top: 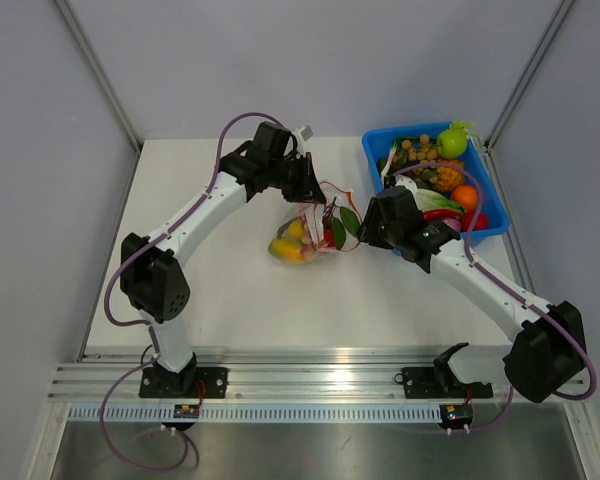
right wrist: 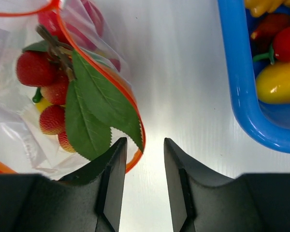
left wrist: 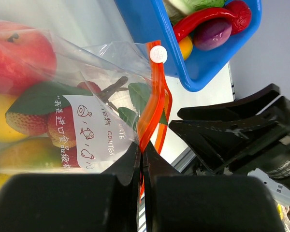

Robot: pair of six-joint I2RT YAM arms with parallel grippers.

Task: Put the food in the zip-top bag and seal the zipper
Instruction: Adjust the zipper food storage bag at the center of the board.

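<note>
Left tool [left wrist: 143, 153] clenched on zipper [left wrist: 153, 96]; orange strip pinched between closed fingers. Zip-top bag [top: 302, 232] found mid-surface [top: 230, 300], between both arms, just left of blue bin [top: 372, 160]. Food [left wrist: 24, 96] seen inside bag: red and yellow fruits. Leafy strawberry sprig [right wrist: 94, 104] lodged at bag mouth. Right tool [right wrist: 144, 145] released, jaws parted, nothing gripped, poised just beside bag's orange edge. More colourful food heaped in bin.

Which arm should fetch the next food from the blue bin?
Likely right arm: jaws open and empty, close to the blue bin; left arm pinches the zipper, holding the zip-top bag.
</note>
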